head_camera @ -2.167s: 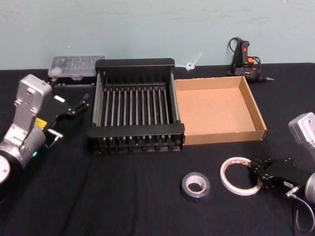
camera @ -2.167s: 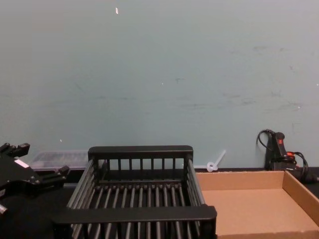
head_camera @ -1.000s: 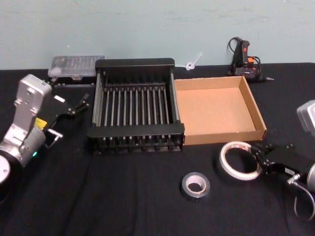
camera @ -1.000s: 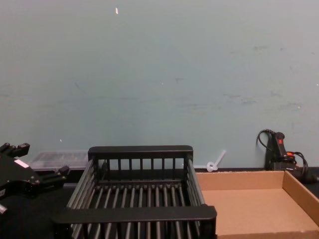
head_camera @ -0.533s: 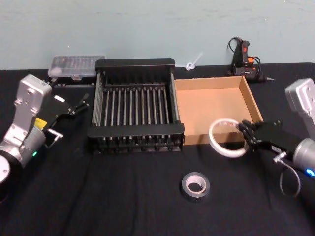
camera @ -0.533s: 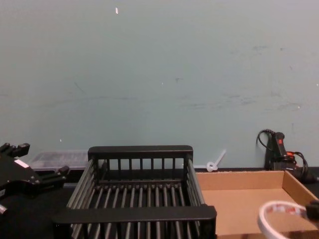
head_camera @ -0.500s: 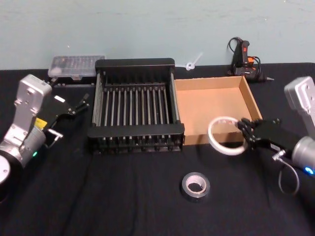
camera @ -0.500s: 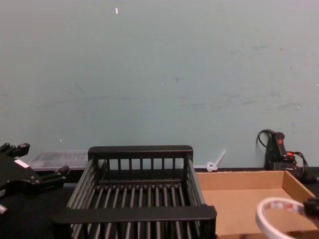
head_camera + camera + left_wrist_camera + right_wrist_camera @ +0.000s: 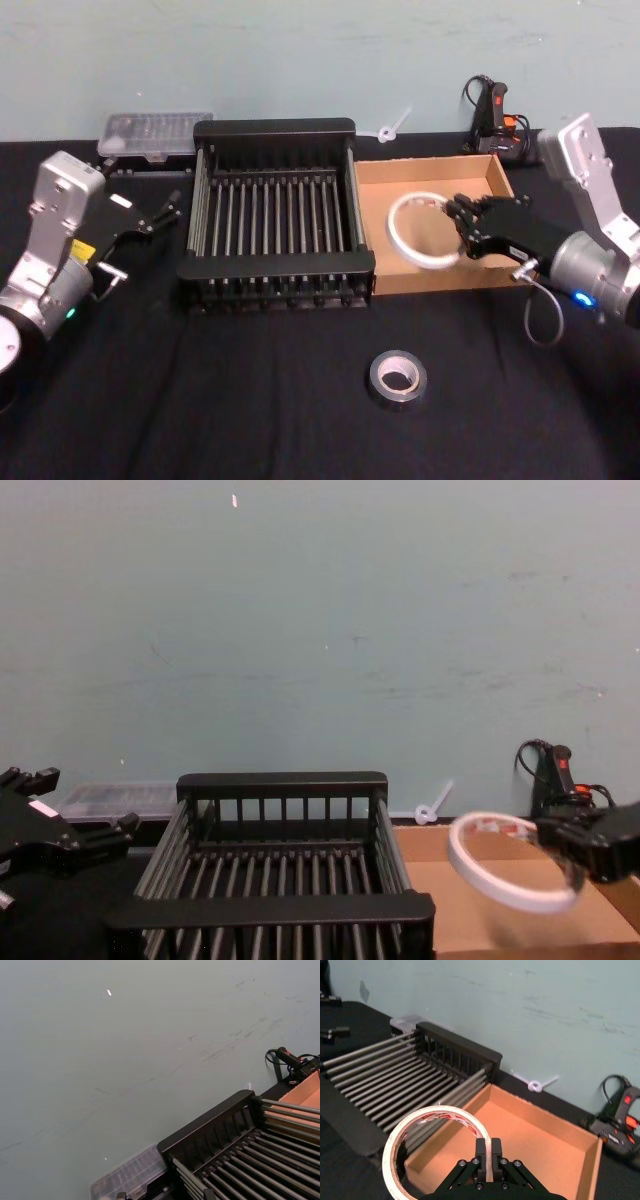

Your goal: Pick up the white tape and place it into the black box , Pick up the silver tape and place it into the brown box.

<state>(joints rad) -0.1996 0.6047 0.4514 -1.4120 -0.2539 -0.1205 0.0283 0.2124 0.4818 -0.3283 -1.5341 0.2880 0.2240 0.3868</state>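
Note:
My right gripper (image 9: pixel 462 228) is shut on the white tape (image 9: pixel 393 232) and holds it in the air, tilted, over the left part of the brown box (image 9: pixel 440 281). In the right wrist view the fingers (image 9: pixel 481 1152) pinch the ring's rim (image 9: pixel 435 1111) above the cardboard floor (image 9: pixel 545 1135). The chest view has the tape (image 9: pixel 500 895) hanging just right of the black box (image 9: pixel 280 782). The black box (image 9: pixel 275 128) stands left of the brown one and touches it. The silver tape (image 9: pixel 398 377) lies flat on the cloth in front. My left gripper (image 9: pixel 160 213) is parked open at the left.
A clear plastic case (image 9: pixel 155 133) lies behind the black box at the left. A black glue gun (image 9: pixel 495 115) with its cord and a white plastic tie (image 9: pixel 392 128) sit along the back wall. Black cloth covers the table.
My right gripper has lifted the white tape off the cloth at the front right and carried it back and leftward over the brown box. The left arm and silver tape have not moved.

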